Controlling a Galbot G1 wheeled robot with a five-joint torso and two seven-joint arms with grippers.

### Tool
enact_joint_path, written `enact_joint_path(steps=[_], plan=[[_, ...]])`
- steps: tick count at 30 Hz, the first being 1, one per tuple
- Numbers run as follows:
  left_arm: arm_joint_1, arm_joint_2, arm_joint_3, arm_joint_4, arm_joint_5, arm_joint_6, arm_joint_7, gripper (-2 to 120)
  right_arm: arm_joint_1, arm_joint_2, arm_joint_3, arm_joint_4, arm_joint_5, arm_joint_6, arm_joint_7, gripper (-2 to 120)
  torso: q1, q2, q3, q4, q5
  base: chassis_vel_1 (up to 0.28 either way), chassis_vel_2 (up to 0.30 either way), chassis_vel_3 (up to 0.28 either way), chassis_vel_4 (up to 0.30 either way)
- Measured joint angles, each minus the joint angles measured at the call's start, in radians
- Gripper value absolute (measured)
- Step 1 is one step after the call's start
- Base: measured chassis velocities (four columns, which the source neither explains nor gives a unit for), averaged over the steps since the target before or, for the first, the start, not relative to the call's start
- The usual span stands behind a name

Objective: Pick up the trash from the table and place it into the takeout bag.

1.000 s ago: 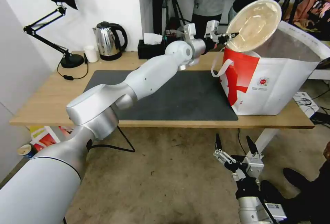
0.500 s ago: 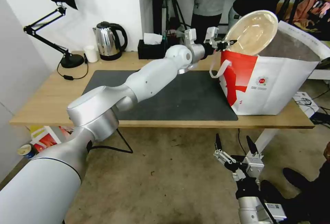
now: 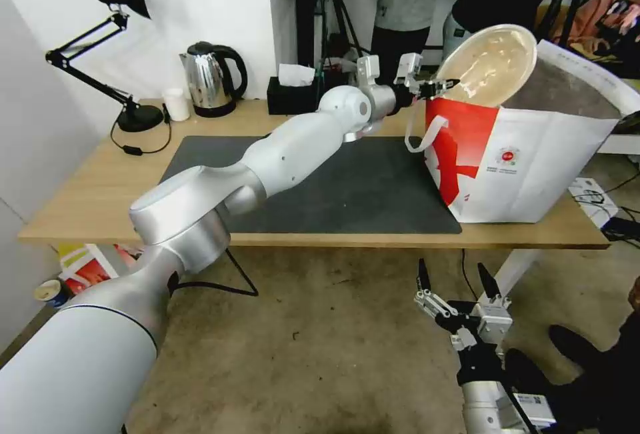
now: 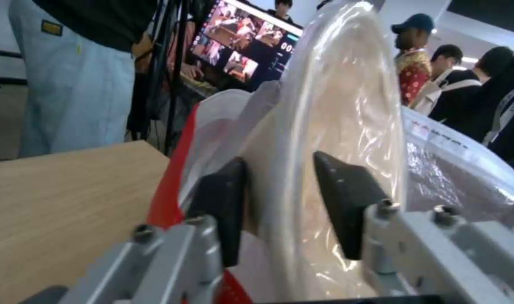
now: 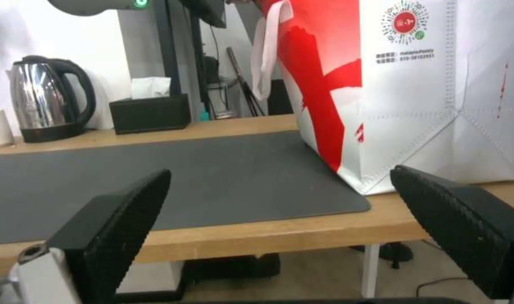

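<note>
The lower part of the beige fibre bowl (image 3: 490, 64) is hidden behind the near wall of the takeout bag (image 3: 527, 167), so how deep it sits cannot be told; its upper rim stands tilted on edge above the bag's mouth. The left gripper (image 3: 437, 87) reaches across the counter (image 3: 87, 201) to the bag's left top corner, and in the left wrist view its two black fingers (image 4: 347, 198) are opening around the bowl's rim, one on each side. The bag's silver foil lining shows past the bowl, but what lies on the bag's bottom is out of sight. One bowl is visible, and one bag, standing just right of the dark grey mat (image 3: 333, 187) with a white strap handle hanging at its left side. The right gripper (image 3: 457, 287) hangs below the counter's front edge, over the floor, its two fingers (image 5: 116, 228) spread wide and holding nothing. At the counter's back stand one kettle (image 3: 212, 79), one small white cup (image 3: 177, 104), one black tissue box (image 3: 292, 91) and one desk lamp (image 3: 113, 41).
</note>
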Motion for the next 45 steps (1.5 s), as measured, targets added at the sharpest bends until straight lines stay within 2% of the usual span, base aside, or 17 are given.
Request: enact_joint_path(steps=[3, 4, 8, 9, 12, 14, 16, 45], plan=[[-0.005, 0.000, 0.000, -0.003, -0.003, 0.001, 0.000, 52, 0.000, 0.000, 0.000, 0.000, 0.000, 0.000, 0.000, 100, 0.000, 0.000, 0.000, 0.0000, 0.0000, 0.000, 0.000, 0.000, 0.000], [-0.005, 0.000, 0.000, -0.003, -0.003, 0.001, 0.000, 52, 0.000, 0.000, 0.000, 0.000, 0.000, 0.000, 0.000, 100, 0.000, 0.000, 0.000, 0.0000, 0.0000, 0.000, 0.000, 0.000, 0.000], [-0.009, 0.000, -0.002, -0.006, -0.009, 0.005, 0.000, 71, 0.000, 0.000, 0.000, 0.000, 0.000, 0.000, 0.000, 100, 0.000, 0.000, 0.000, 0.0000, 0.0000, 0.000, 0.000, 0.000, 0.000], [-0.009, 0.000, -0.002, -0.006, -0.009, 0.005, 0.000, 71, 0.000, 0.000, 0.000, 0.000, 0.000, 0.000, 0.000, 100, 0.000, 0.000, 0.000, 0.0000, 0.0000, 0.000, 0.000, 0.000, 0.000], [-0.014, 0.000, 0.002, -0.006, -0.019, 0.008, 0.000, 84, 0.000, 0.000, 0.000, 0.000, 0.000, 0.000, 0.000, 100, 0.000, 0.000, 0.000, 0.0000, 0.0000, 0.000, 0.000, 0.000, 0.000], [-0.016, 0.000, 0.003, -0.006, -0.022, 0.008, 0.000, 87, 0.000, 0.000, 0.000, 0.000, 0.000, 0.000, 0.000, 100, 0.000, 0.000, 0.000, 0.0000, 0.0000, 0.000, 0.000, 0.000, 0.000], [-0.020, 0.000, 0.005, -0.006, -0.026, 0.008, 0.000, 97, 0.000, 0.000, 0.000, 0.000, 0.000, 0.000, 0.000, 100, 0.000, 0.000, 0.000, 0.0000, 0.0000, 0.000, 0.000, 0.000, 0.000], [-0.026, -0.001, 0.024, -0.028, -0.035, 0.000, 0.003, 100, 0.000, 0.000, 0.000, 0.000, 0.000, 0.000, 0.000, 100, 0.000, 0.000, 0.000, 0.0000, 0.0000, 0.000, 0.000, 0.000, 0.000]])
